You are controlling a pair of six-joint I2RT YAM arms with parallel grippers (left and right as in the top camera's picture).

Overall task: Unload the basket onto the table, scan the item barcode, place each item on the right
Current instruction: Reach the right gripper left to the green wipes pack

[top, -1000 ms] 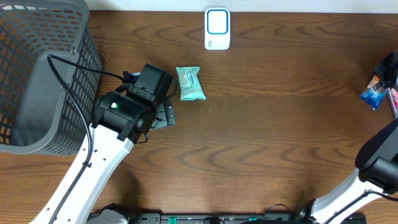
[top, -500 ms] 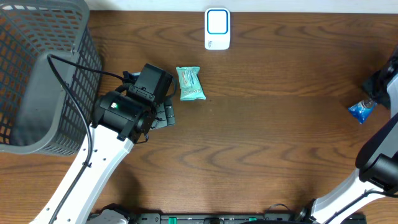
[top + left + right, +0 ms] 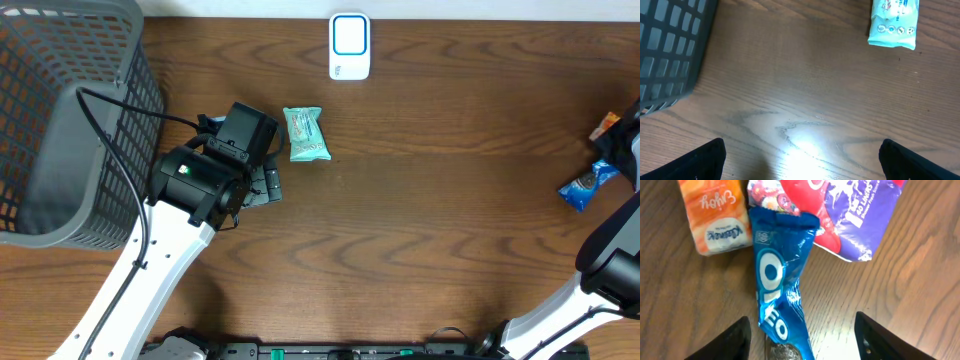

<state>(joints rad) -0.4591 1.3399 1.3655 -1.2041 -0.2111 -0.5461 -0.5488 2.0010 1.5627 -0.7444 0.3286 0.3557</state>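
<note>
Right end effector (image 3: 800,342), jaws newly parted, has released the blue foil Oreo biscuit packet (image 3: 777,290). The packet now lies on the brown wooden table (image 3: 450,230), well apart from the white barcode scanner (image 3: 349,46). Left end effector (image 3: 800,160) gapes wide, empty. Scan judged pending.

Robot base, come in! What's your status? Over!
Left gripper open, empty. Right gripper open astride blue Oreo pack, lying flat, not gripped. Path to white scanner looks clear. Over.
</note>
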